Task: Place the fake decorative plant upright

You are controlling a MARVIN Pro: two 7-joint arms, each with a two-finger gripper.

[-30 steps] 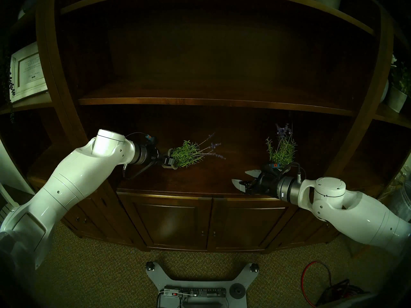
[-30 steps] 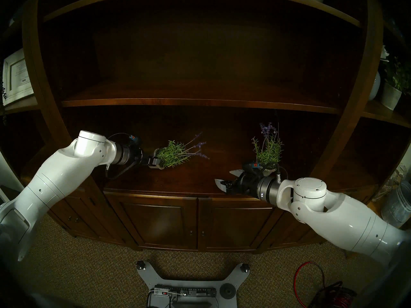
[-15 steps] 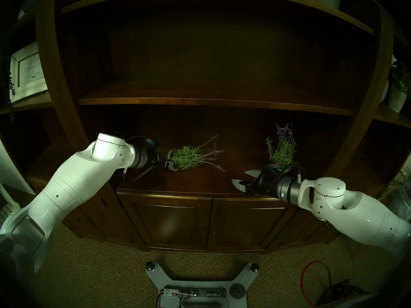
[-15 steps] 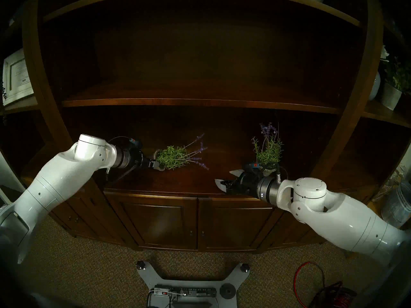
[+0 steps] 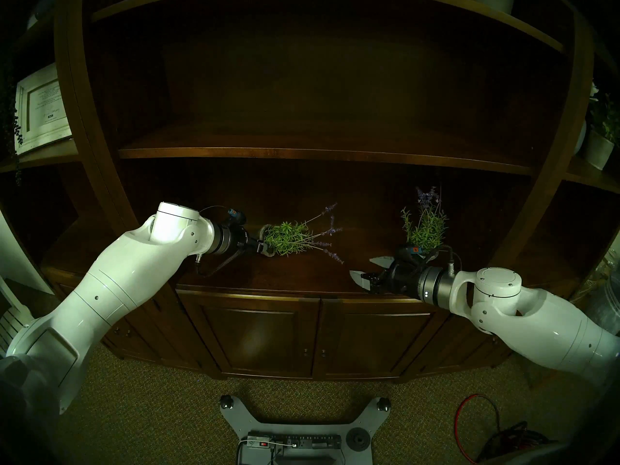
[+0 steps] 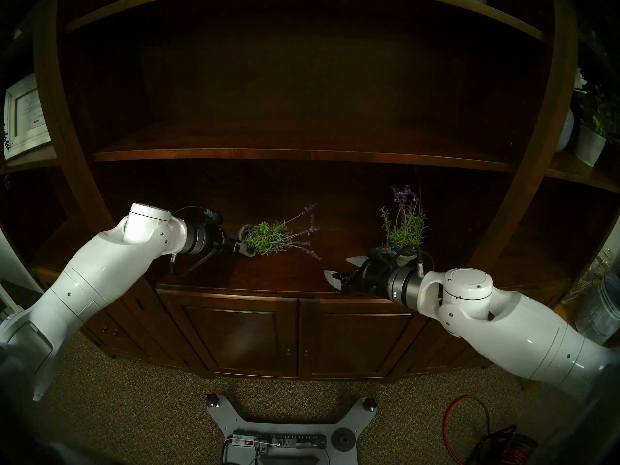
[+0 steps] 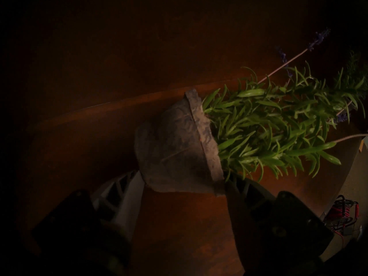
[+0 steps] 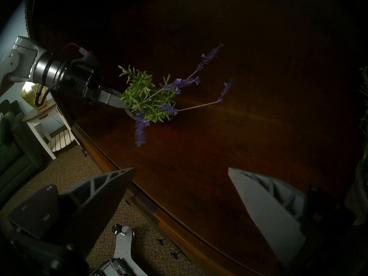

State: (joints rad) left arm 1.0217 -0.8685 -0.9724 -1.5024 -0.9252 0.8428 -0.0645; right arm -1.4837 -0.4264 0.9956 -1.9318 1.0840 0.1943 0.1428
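The fake lavender plant [image 5: 292, 241] in a grey-brown pot [image 7: 175, 150] is tipped on its side over the dark wooden shelf [image 5: 302, 273], its purple flower stems pointing right. My left gripper [image 5: 263, 246] is shut on the pot, one finger at its base and one at its rim, as the left wrist view shows [image 7: 182, 176]. The right wrist view shows the plant [image 8: 147, 98] from the front. My right gripper [image 5: 361, 267] is open and empty, low over the shelf's front right edge, clear of the plant.
A second lavender plant [image 5: 424, 226] stands upright at the shelf's right, just behind my right wrist. An upper shelf board [image 5: 302, 152] runs overhead. A framed picture [image 5: 42, 108] sits far left and a white potted plant [image 5: 600, 142] far right. Cabinet doors [image 5: 318, 336] are below.
My left arm has moved only slightly right with the plant, and the flower stems point much as before. The right arm has not moved.
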